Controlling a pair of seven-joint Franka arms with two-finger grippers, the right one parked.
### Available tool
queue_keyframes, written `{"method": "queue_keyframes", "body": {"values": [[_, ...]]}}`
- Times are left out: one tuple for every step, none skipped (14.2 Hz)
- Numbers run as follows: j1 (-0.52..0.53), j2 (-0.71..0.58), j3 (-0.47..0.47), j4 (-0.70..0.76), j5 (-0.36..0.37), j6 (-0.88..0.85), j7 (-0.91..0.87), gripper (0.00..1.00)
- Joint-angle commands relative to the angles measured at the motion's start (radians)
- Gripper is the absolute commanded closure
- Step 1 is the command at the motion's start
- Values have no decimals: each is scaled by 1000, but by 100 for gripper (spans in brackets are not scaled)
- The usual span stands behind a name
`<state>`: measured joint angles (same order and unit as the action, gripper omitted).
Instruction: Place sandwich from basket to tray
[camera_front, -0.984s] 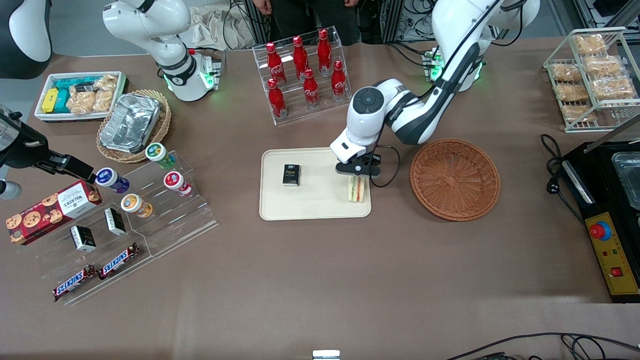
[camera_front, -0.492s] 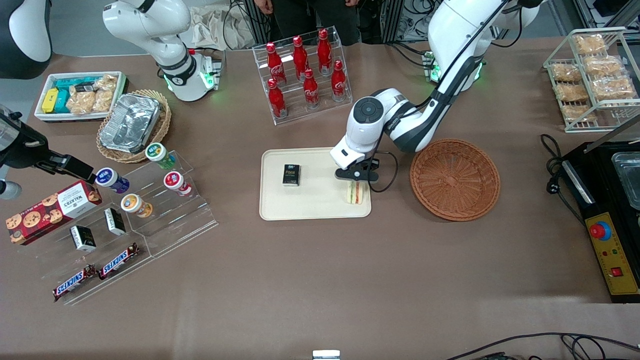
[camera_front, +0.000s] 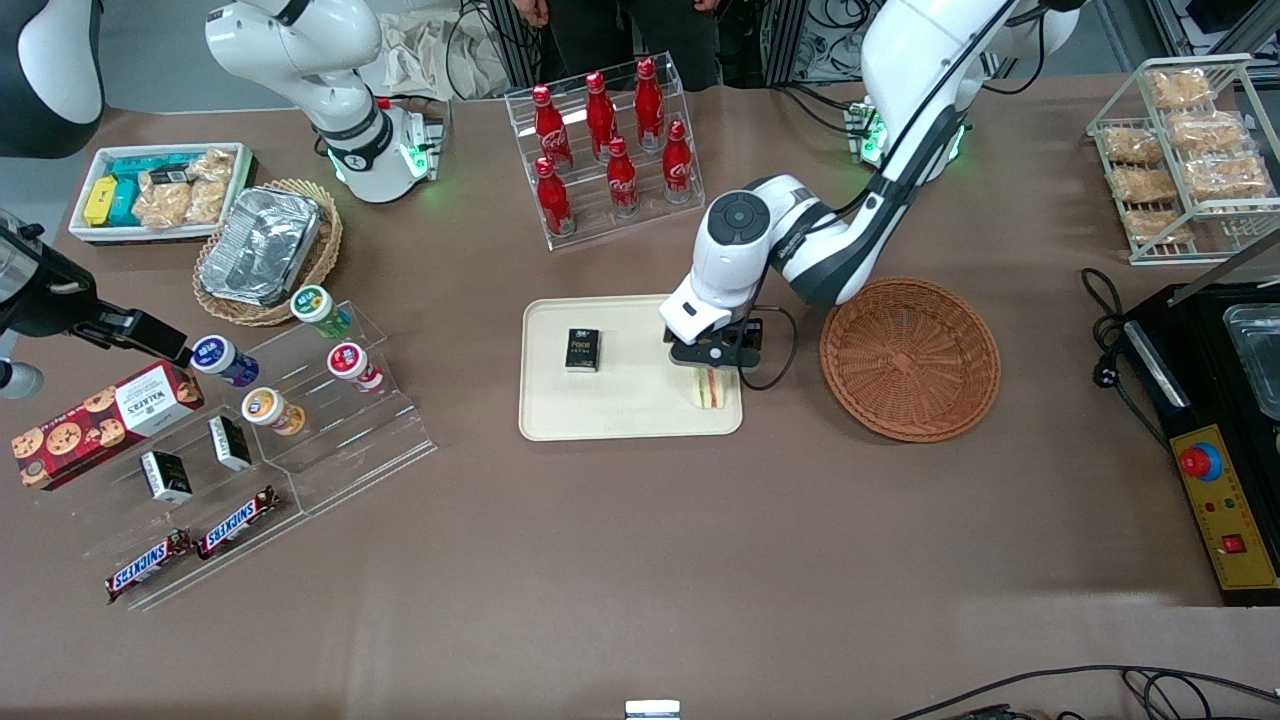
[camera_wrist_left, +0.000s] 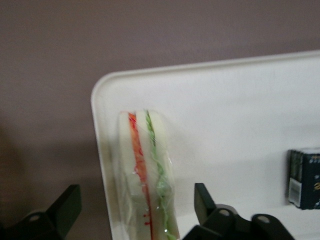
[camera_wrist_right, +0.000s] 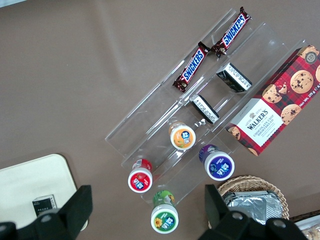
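Sandwich (camera_front: 711, 390): white bread with an orange-red stripe and a green stripe, under clear glossy wrap; tray (camera_front: 628, 418): plain cream-beige; small box (camera_front: 582, 350) at the tray's 10 o'clock: black with pale lettering; basket (camera_front: 909, 358): reddish-brown wicker, radial weave; gripper (camera_front: 714, 352): black fingers (camera_wrist_left: 65, 206) spread wide of the sandwich, white arm housing; table (camera_front: 640, 560): uniform brown-mauve.
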<state>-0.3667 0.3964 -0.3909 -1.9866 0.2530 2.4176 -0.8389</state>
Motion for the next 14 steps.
{"method": "queue_keyframes", "body": {"values": [[69, -137, -5, 9, 6, -156, -5, 0], [92, -180, -5, 14, 6, -184, 13, 0], [123, -215, -5, 14, 5, -207, 49, 0], [155, -243, -8, 15, 5, -231, 90, 0], [172, -264, -8, 17, 0, -245, 116, 0], [181, -284, -5, 20, -15, -247, 130, 0], [199, -297, -5, 28, -27, -250, 135, 0], [224, -310, -5, 29, -34, -252, 136, 0], [244, -330, -5, 28, -34, -261, 138, 0], [265, -347, -6, 29, -32, -290, 145, 0], [291, -364, -6, 29, -34, -314, 185, 0], [307, -378, -8, 29, -47, -334, 245, 0], [319, -396, -3, 29, -81, -357, 303, 0], [351, -402, -3, 29, -112, -379, 363, 0]]}}
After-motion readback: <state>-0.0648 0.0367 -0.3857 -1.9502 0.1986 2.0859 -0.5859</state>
